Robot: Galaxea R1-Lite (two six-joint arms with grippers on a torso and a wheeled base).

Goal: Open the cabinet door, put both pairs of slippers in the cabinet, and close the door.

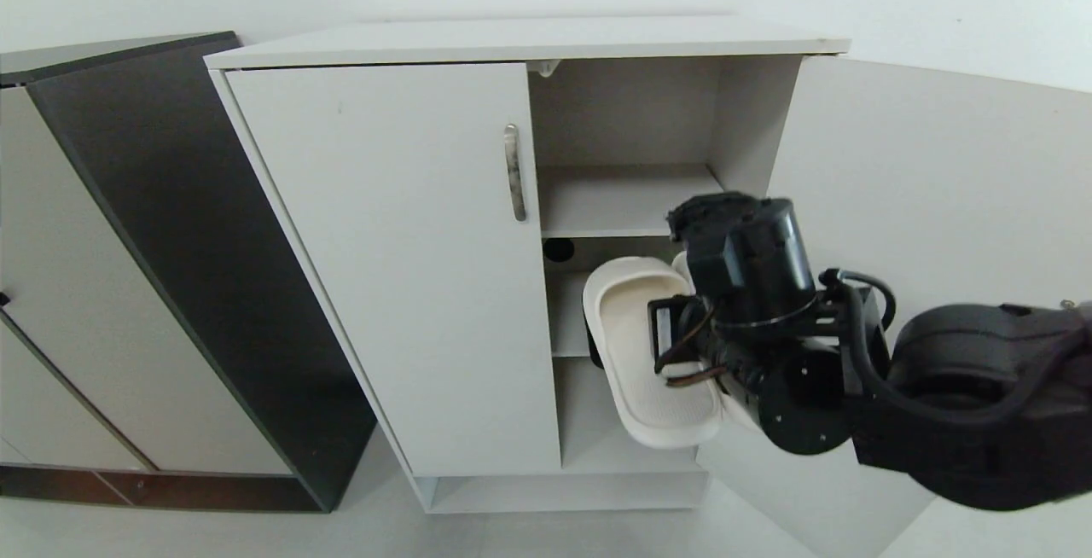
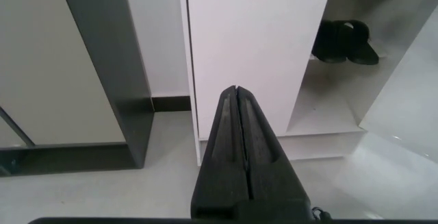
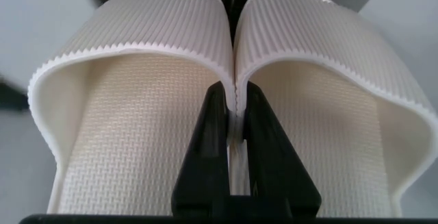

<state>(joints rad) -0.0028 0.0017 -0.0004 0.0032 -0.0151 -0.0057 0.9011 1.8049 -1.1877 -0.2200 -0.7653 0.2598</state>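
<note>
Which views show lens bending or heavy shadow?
Head view: wide lens bows the cabinet sides and the open door. Left wrist view: black slippers sit in the dimmer cabinet interior. Right wrist view: white slippers evenly lit, shadow only between them.

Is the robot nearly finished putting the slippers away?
About halfway. Done: the cabinet's right door stands open, and the black slippers sit on a lower shelf inside. In hand: the right tool pinches the white slippers together in front of the open side. Left: set them on a shelf, then close the door.
</note>
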